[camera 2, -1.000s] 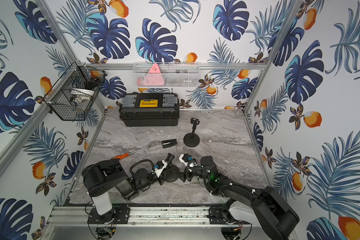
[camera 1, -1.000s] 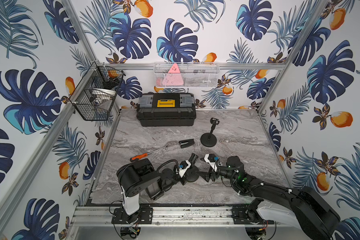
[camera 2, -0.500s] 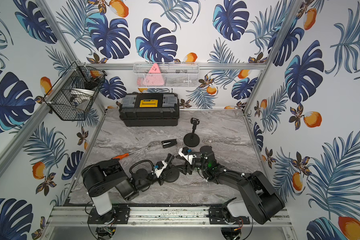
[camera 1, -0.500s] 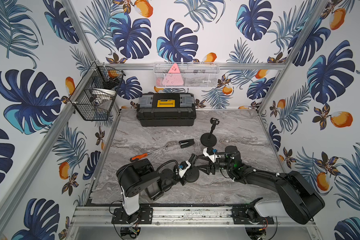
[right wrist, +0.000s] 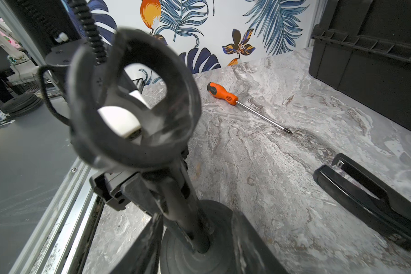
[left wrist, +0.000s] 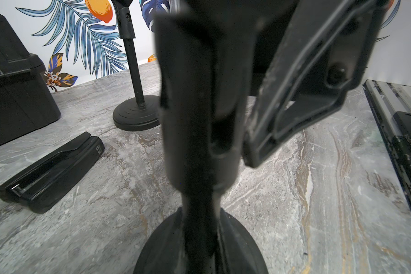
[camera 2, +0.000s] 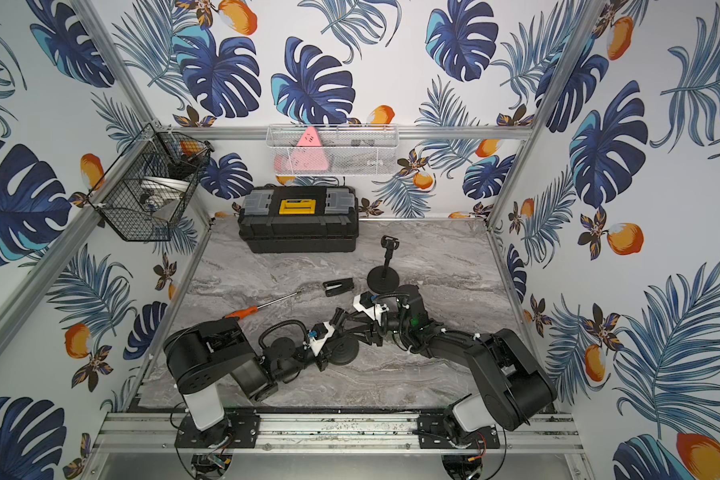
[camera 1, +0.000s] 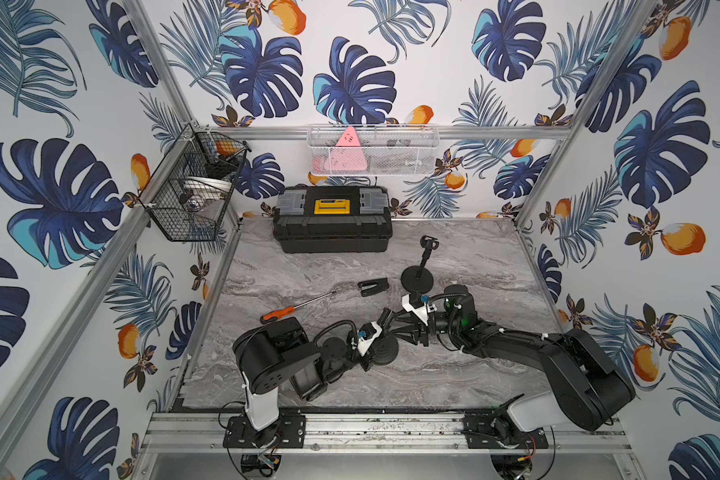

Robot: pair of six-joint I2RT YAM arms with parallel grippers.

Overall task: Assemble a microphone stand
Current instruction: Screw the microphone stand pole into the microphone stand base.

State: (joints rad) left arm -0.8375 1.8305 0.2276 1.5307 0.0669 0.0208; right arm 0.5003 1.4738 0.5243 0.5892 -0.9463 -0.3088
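**Stand (camera 1: 385, 351) clamped by left gripper (camera 1: 382, 334), right gripper (camera 1: 393, 328) astride it**

The stand sits on its round base (left wrist: 242, 249) on the table (camera 1: 474, 257), in the lower middle of both top views. Its pole (left wrist: 199, 225) rises to a holder ring (right wrist: 128, 154) that fills the upper left of the right wrist view. The left gripper reaches in from the lower left and is closed tight on the pole, above the base. The right gripper comes in from the right to the same spot. In its wrist view its two fingers (right wrist: 147, 249) stand apart, one on each side of the pole low by the base, with a gap showing on one side. Whether either finger touches the pole cannot be told.

Just beyond, toward the upper right, a second stand (camera 1: 417, 279) stands upright, free of both arms. Left of it a black stapler (camera 1: 373, 286) lies flat on the table. Further left lies an orange-handled screwdriver (camera 1: 296, 307), its tip toward the stapler. A black toolbox (camera 1: 332, 224) with a yellow latch sits against the back wall at upper middle. On the walls above hang a black wire basket (camera 1: 192, 199) at upper left and a white basket (camera 1: 373, 151) holding a pink triangle (camera 1: 347, 153).
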